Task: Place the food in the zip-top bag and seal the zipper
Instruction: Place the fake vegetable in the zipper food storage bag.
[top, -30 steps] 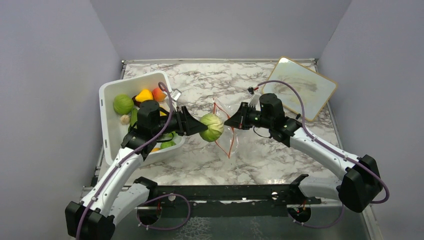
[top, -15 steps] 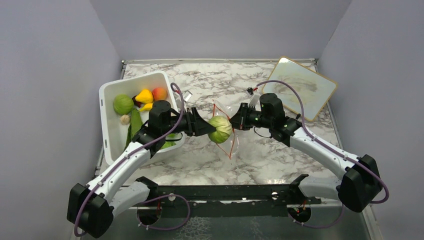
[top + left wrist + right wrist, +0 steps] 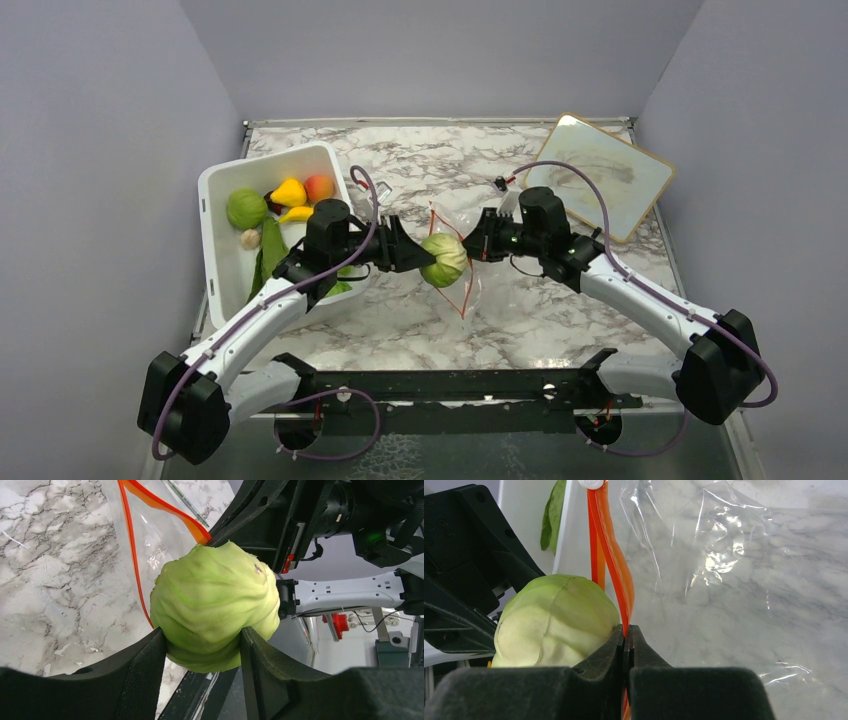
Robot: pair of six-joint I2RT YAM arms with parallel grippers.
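My left gripper (image 3: 432, 259) is shut on a pale green toy cabbage (image 3: 444, 260) and holds it above the table at the mouth of the clear zip-top bag (image 3: 490, 285). The cabbage fills the middle of the left wrist view (image 3: 215, 605). My right gripper (image 3: 470, 246) is shut on the red-orange zipper strip (image 3: 616, 565) and holds that edge of the mouth up. The strip's other side (image 3: 132, 555) runs along the marble. The cabbage (image 3: 555, 622) touches my right gripper's left finger. More toy food (image 3: 262, 215), green, yellow and orange, lies in the white tub (image 3: 215, 275).
The white tub stands at the left, close behind my left arm. A framed board (image 3: 600, 175) lies at the back right. The black rail (image 3: 450, 385) runs along the near table edge.
My left gripper has carried the cabbage a little to the right, at the bag's mouth. My right gripper has kept its hold on the zipper strip.
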